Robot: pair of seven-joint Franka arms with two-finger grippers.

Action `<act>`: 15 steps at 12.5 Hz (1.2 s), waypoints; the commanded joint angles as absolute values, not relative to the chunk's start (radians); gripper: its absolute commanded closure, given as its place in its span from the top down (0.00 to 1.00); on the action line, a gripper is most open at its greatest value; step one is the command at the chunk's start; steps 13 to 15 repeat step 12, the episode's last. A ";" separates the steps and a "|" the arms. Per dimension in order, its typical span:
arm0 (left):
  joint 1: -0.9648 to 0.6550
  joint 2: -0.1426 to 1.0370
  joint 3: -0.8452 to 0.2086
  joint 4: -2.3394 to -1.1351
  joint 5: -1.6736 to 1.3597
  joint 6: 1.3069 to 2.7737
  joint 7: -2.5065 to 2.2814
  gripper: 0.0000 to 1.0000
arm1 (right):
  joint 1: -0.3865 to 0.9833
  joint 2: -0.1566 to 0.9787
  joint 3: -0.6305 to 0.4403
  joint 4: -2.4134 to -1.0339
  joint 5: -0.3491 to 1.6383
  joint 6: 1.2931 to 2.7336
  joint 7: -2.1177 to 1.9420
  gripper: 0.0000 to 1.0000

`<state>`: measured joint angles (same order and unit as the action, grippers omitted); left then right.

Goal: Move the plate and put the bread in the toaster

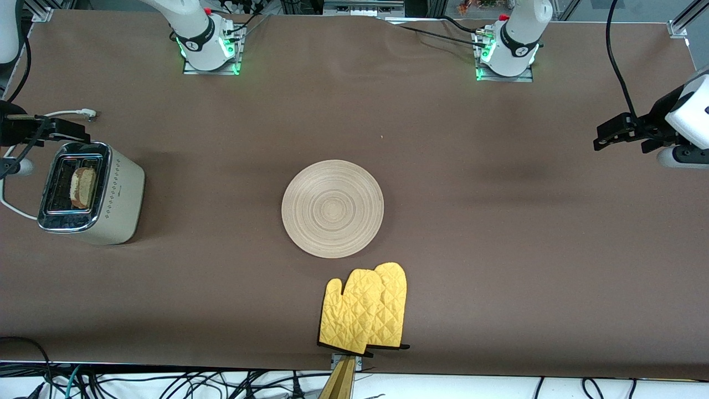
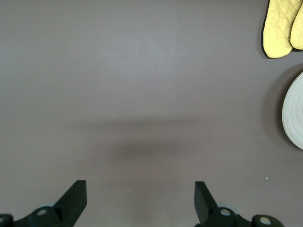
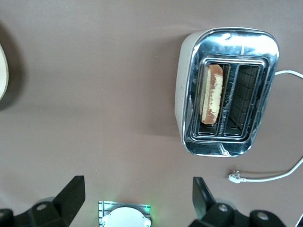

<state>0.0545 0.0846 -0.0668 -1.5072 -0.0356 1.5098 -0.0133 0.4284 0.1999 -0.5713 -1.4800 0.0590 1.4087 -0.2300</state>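
Note:
The plate [image 1: 332,208] lies flat in the middle of the table, with nothing on it. The toaster [image 1: 91,193] stands at the right arm's end of the table, and the bread [image 1: 83,187] stands upright in one of its slots. In the right wrist view the toaster [image 3: 227,90] holds the bread [image 3: 211,99] in the slot beside its cream side. My right gripper [image 1: 72,130] is open and empty, up over the table beside the toaster. My left gripper [image 1: 609,136] is open and empty over bare table at the left arm's end.
Two yellow oven mitts [image 1: 365,310] lie near the table's front edge, nearer the camera than the plate. The toaster's white cord and plug [image 1: 83,113] lie loose beside it. The arm bases [image 1: 207,50] stand along the table's top edge.

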 commanded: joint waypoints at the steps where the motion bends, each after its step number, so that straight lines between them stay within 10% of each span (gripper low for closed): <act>1: 0.058 0.097 -0.071 -1.479 -0.008 1.499 0.003 1.00 | 0.221 0.138 -0.331 -1.516 0.041 1.419 -0.239 1.00; 4: 0.057 0.095 -0.071 -1.479 -0.008 1.499 0.003 1.00 | -0.033 0.024 -0.021 -1.648 -0.041 1.489 -0.181 1.00; 15: 0.058 0.095 -0.071 -1.479 -0.008 1.499 0.003 1.00 | -0.028 -0.003 -0.032 -1.675 -0.031 1.545 -0.133 1.00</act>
